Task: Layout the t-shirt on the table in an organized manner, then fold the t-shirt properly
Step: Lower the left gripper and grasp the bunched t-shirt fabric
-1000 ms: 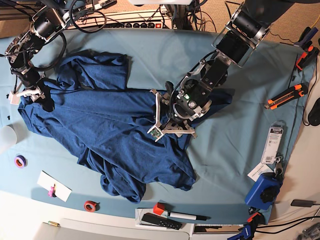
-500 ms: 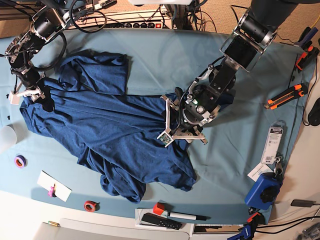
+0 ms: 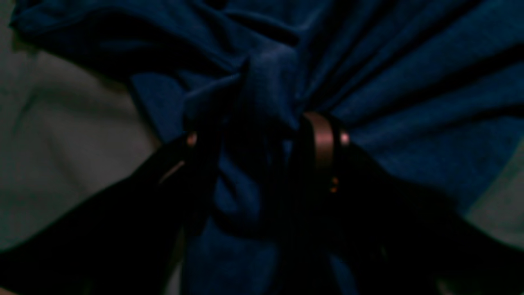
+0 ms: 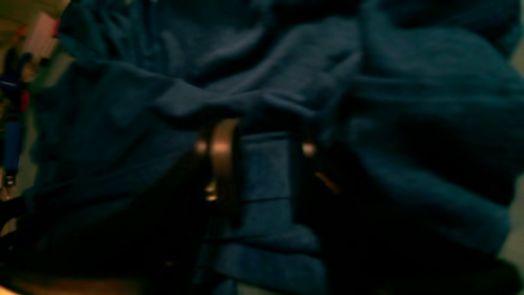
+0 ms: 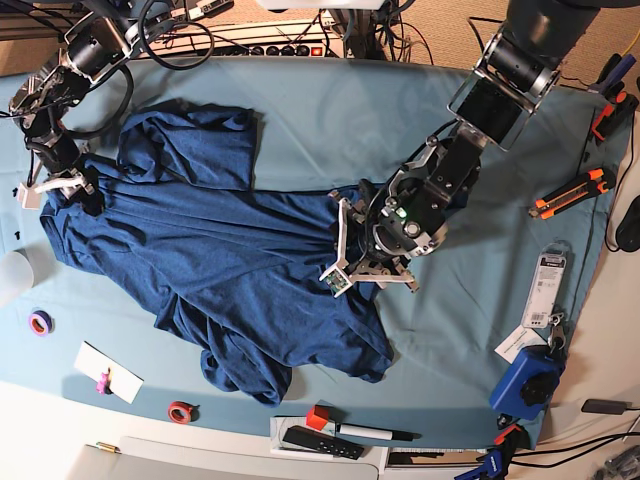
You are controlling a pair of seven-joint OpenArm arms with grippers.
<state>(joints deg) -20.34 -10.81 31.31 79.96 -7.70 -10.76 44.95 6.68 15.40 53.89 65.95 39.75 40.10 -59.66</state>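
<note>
Left gripper part open around bunched t-shirt mid-table; right gripper closing on its far-edge corner. Still crumpled; spreading, folding pending.

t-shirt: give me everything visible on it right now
The t-shirt is dark navy heathered knit, soft and heavily wrinkled, lying crumpled across the table, not yet flat. One sleeve-like flap folds over at the far left; the near edge bunches in a lump. The left hand straddles a gathered fold on the side nearer that arm, with creases radiating from it. The right hand straddles a band of fabric at the opposite edge.
</note>
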